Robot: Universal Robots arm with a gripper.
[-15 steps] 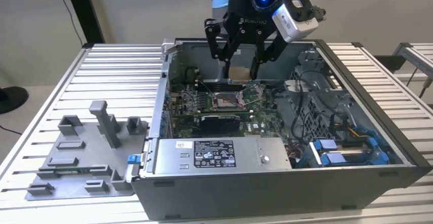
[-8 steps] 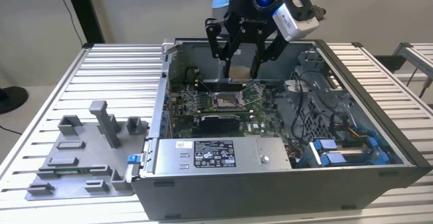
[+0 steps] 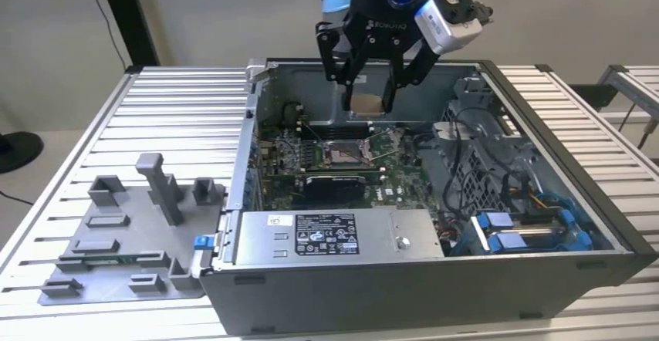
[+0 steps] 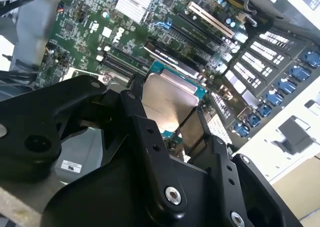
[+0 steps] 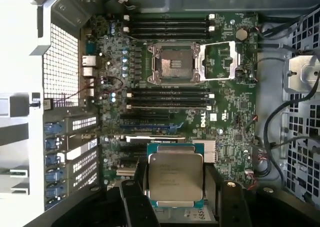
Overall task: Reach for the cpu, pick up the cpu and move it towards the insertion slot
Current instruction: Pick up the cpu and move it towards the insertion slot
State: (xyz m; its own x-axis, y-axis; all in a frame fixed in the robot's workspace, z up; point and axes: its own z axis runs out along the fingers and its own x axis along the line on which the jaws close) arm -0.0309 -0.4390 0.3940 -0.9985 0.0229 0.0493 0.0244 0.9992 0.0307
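The cpu [image 3: 368, 102], a thin square chip with a pale silvery top, hangs over the back of the open computer case with my gripper [image 3: 369, 86] shut on its edges. In both wrist views the black fingers [image 5: 131, 194] clamp the cpu [image 5: 175, 175] [image 4: 168, 103] from two opposite sides. The insertion slot [image 3: 344, 153] [image 5: 172, 63] is a metal-framed square socket with a dark centre on the green motherboard. Its hinged metal plate [image 5: 220, 62] lies flipped open beside it. The chip is held above the board, some way short of the slot.
A grey plastic tray [image 3: 123, 237] with upright blocks lies on the slatted table at the exterior view's left. Inside the case [image 3: 433, 279] are a power supply [image 3: 329, 237], black cables [image 3: 464, 179] and blue drive clips [image 3: 525, 233]. Memory slots [image 5: 170, 99] flank the socket.
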